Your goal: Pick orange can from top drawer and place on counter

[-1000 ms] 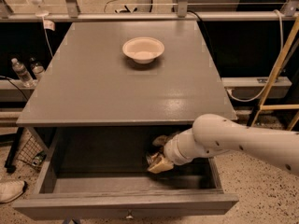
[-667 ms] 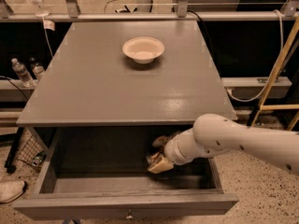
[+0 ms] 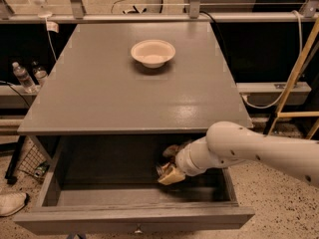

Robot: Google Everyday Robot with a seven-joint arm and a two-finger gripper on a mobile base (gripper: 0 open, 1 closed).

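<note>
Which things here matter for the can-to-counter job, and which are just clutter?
Job in hand:
- orange can, inside the top drawer
- counter, where the can is to go
- gripper, down in the drawer at the can

Lying about:
- cream bowl, on the counter
- water bottles, left of the counter
- white shoe, on the floor

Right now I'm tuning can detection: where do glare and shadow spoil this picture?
Camera view: pale glare streaks the counter near its front right edge; the top drawer has a deeply shadowed interior, where the gripper sits at the orange can, whose silvery end barely shows; the bowl casts a soft shadow.
</note>
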